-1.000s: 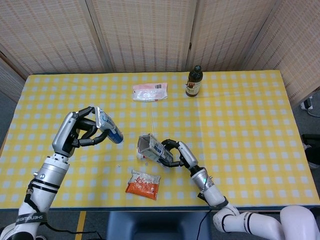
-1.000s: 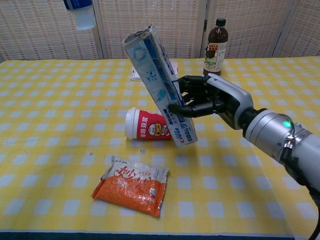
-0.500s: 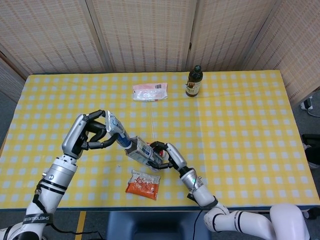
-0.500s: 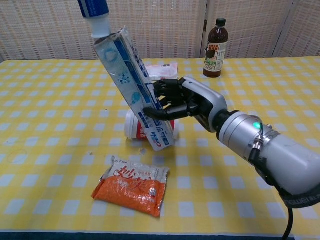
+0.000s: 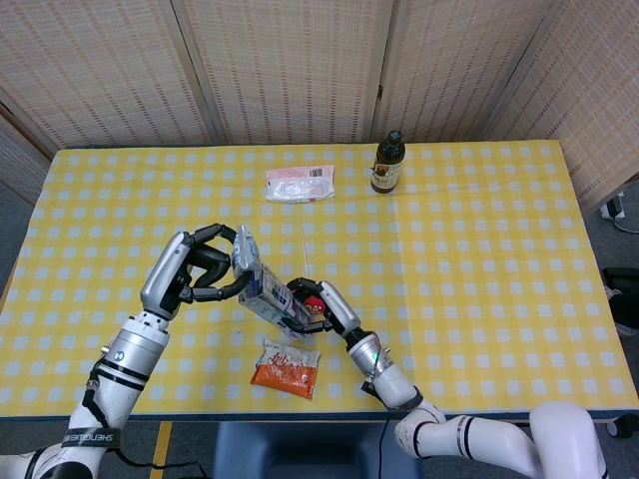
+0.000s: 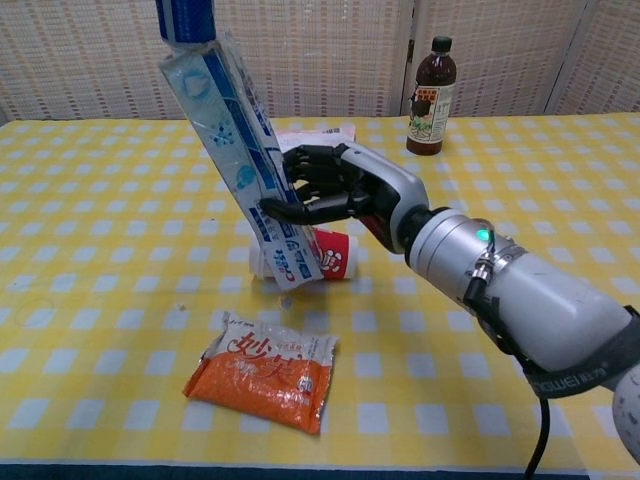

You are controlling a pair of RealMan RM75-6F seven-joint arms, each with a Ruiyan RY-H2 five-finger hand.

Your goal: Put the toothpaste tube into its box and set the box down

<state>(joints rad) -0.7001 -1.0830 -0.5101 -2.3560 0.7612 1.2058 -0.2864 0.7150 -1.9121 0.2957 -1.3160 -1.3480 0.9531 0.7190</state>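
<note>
My right hand (image 6: 325, 190) (image 5: 312, 307) grips the pale blue toothpaste box (image 6: 240, 160) (image 5: 272, 301), tilted with its open end up and to the left. My left hand (image 5: 205, 274) holds the blue and white toothpaste tube (image 6: 187, 20) (image 5: 246, 255). The tube's lower end sits in the box's open mouth; the chest view shows only the tube's bottom part at the top edge. Box and tube hang above the table, over a red and white cup (image 6: 325, 253) lying on its side.
An orange snack packet (image 6: 265, 368) (image 5: 286, 365) lies near the front edge. A brown bottle (image 6: 431, 95) (image 5: 387, 162) stands at the back right. A pink-white packet (image 5: 300, 184) lies at the back middle. The yellow checked table (image 5: 479, 249) spreads to the right.
My right hand has carried the box leftward. My left hand moved the tube right and down, and the tube's end has gone into the box mouth.
</note>
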